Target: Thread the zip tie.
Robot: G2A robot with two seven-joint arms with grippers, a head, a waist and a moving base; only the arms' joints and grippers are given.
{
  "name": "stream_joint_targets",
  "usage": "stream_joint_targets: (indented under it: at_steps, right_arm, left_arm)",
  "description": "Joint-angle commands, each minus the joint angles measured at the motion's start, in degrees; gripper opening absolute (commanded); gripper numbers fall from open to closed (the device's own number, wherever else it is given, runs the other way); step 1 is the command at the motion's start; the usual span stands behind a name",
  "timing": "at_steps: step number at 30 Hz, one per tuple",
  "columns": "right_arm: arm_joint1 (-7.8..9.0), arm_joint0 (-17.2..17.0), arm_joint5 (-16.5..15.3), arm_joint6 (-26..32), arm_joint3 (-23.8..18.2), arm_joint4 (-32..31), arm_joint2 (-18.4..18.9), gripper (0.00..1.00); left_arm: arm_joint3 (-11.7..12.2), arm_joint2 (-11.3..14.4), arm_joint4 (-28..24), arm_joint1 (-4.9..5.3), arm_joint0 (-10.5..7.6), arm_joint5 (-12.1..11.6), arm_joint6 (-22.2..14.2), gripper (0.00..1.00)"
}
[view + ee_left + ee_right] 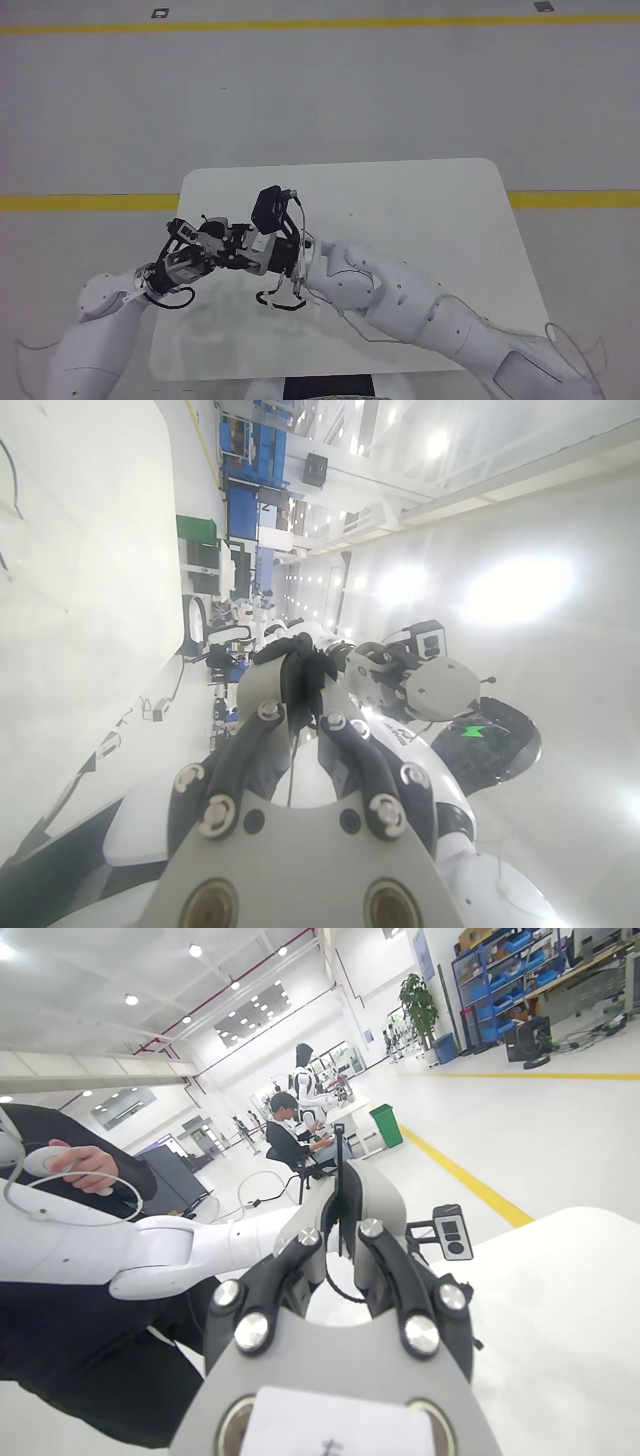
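Observation:
Over the left half of the white table [430,240] the two grippers meet tip to tip. My left gripper [218,256] comes in from the lower left and my right gripper [240,250] from the lower right. A black zip tie [340,1148] stands between the right gripper's [345,1178] shut fingers, its square head above the tips and its strap running down toward the wrist. The left gripper [300,665] is shut too, with a thin black strap [292,760] trailing from between its fingers. A black loop of my own cable hangs under the right wrist.
The tabletop [550,1288] has bare room on its right half and toward its far edge. Yellow floor lines [320,24] run beyond the table. Thin white cables hang along the right arm [420,300].

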Motion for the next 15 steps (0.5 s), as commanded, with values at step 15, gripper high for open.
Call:
stream_joint_targets:
  at_steps: [15]
  right_arm:
    - [2.83, 2.7, 0.0, 0.7, -1.1, -5.1, -1.7, 0.00]
  left_arm:
    - [-3.7, 3.1, -4.5, 4.07, 1.27, 9.7, -0.9, 0.00]
